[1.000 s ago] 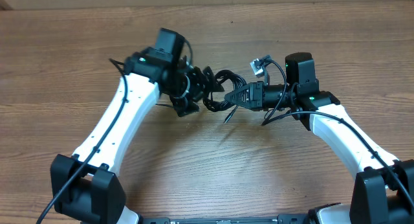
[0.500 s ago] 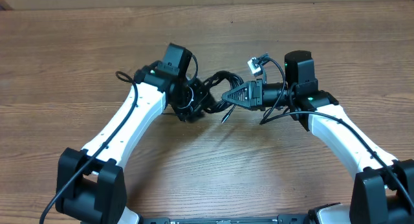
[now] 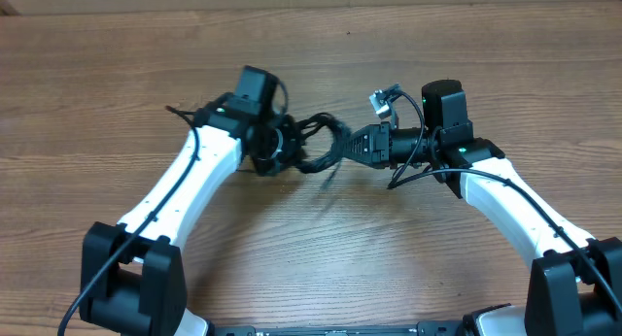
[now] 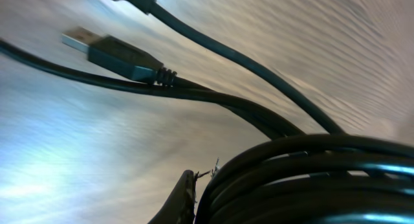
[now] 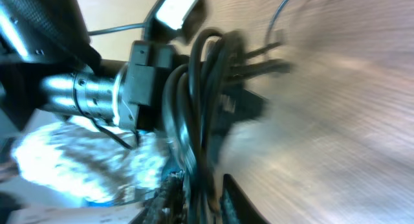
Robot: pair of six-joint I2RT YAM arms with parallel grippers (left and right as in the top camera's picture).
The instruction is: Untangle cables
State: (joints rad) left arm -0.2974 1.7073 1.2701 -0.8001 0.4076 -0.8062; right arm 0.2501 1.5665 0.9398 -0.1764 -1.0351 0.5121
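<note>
The cables (image 3: 323, 142) are a black bundle hanging between my two grippers at the middle of the wooden table (image 3: 311, 249). My left gripper (image 3: 282, 150) is shut on the bundle's left end. In the left wrist view the coiled cables (image 4: 310, 179) press against one finger (image 4: 184, 201), and a silver-tipped plug (image 4: 107, 50) sticks out past two loose strands. My right gripper (image 3: 348, 147) is opening to let go of the right end. In the blurred right wrist view the cables (image 5: 197, 107) run down between the close-set fingers (image 5: 238, 199).
The left arm's wrist (image 5: 97, 94) sits just beyond the bundle in the right wrist view. A small silver-white connector (image 3: 389, 98) sticks up from the right arm. The table's back edge (image 3: 311, 8) runs along the top.
My left gripper has gone from open to shut on the bundle's left end. The bundle now looks pulled longer between the grippers. The right arm has hardly moved.
</note>
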